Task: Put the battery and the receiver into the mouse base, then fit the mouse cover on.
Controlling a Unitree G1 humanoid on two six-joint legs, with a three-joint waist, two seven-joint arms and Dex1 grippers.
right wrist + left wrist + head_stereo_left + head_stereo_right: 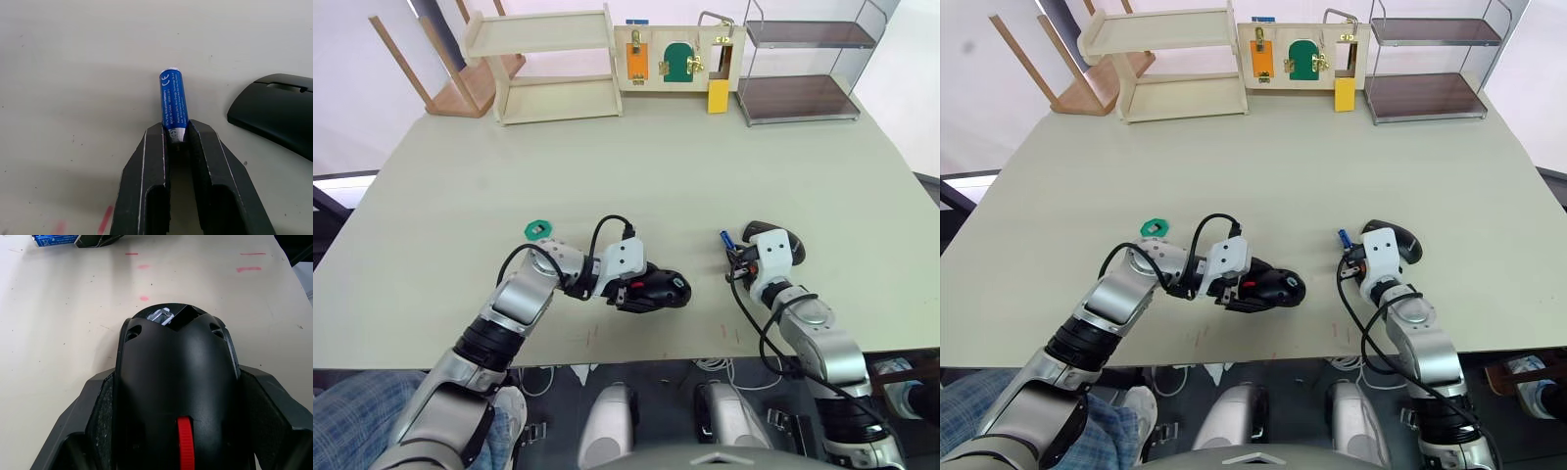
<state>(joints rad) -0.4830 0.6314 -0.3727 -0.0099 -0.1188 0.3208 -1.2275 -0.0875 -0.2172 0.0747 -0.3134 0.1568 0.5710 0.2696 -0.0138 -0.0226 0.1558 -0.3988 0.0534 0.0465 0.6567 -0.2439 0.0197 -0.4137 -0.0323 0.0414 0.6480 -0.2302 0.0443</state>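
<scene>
one battery [174, 111] in right tool [177, 137] — one mouse base [178, 391] in left tool [176, 431]

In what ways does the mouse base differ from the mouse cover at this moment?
The mouse base sits clamped between the left gripper's fingers; the mouse cover lies free on the table, beside the right gripper. The mouse base has a red patch and openings; the mouse cover is smooth and plain. Both are black and rounded.
</scene>
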